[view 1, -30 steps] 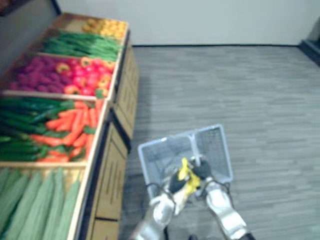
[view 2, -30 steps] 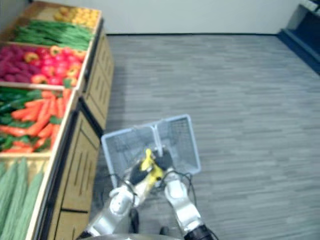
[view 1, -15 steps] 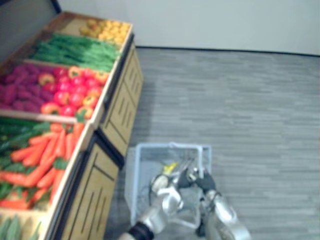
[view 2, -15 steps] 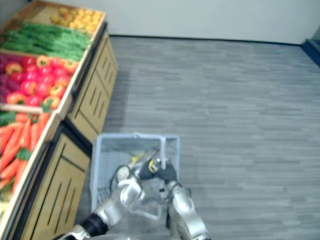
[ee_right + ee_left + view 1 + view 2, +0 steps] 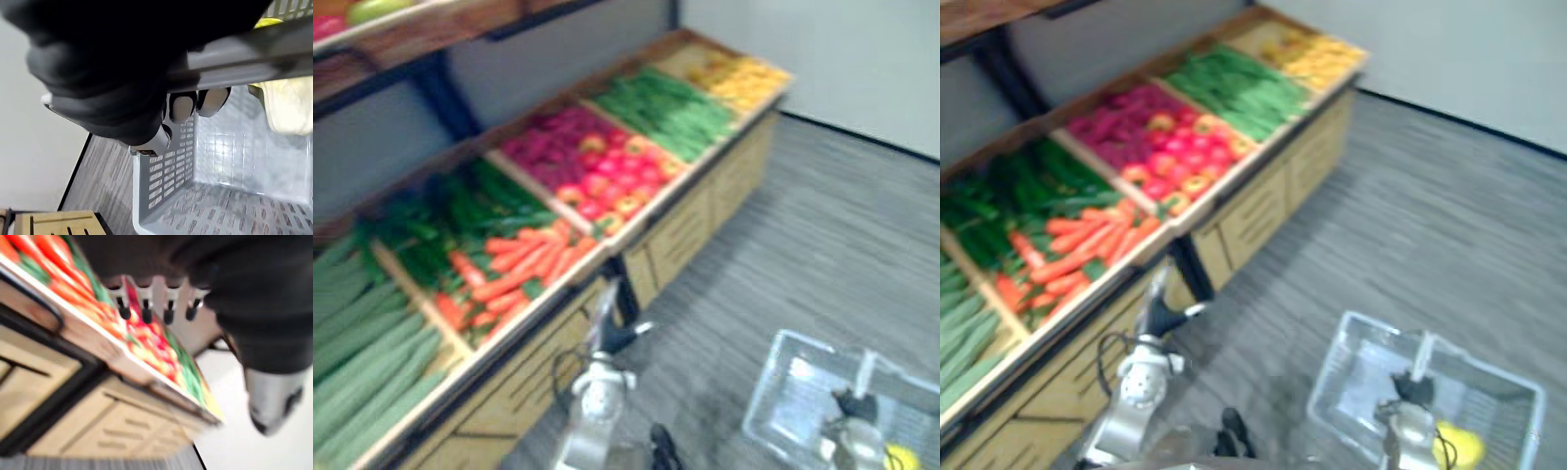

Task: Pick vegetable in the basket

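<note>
A grey mesh basket (image 5: 1332, 367) hangs at the lower right over the floor. My right hand (image 5: 1408, 394) is shut on its grey handle (image 5: 254, 54), fingers (image 5: 182, 105) curled under the bar. A yellow vegetable (image 5: 1456, 446) lies inside the basket against its wall, and it shows pale yellow (image 5: 288, 112) past the handle in the right wrist view. My left hand (image 5: 607, 318) is raised beside the front edge of the produce stand, near the carrots (image 5: 524, 264). Its fingers (image 5: 145, 301) are straight and hold nothing.
The wooden produce stand (image 5: 705, 211) runs along the left with bins of pale green gourds (image 5: 362, 362), dark cucumbers (image 5: 450, 206), red and yellow peppers (image 5: 607, 186), green beans (image 5: 671, 108) and yellow produce (image 5: 744, 78). Grey plank floor (image 5: 1449, 225) stretches to the right.
The camera has swung left toward the stand. My left hand let go of the yellow vegetable, which now lies in the basket, and rose to the stand's edge. The right hand still holds the handle.
</note>
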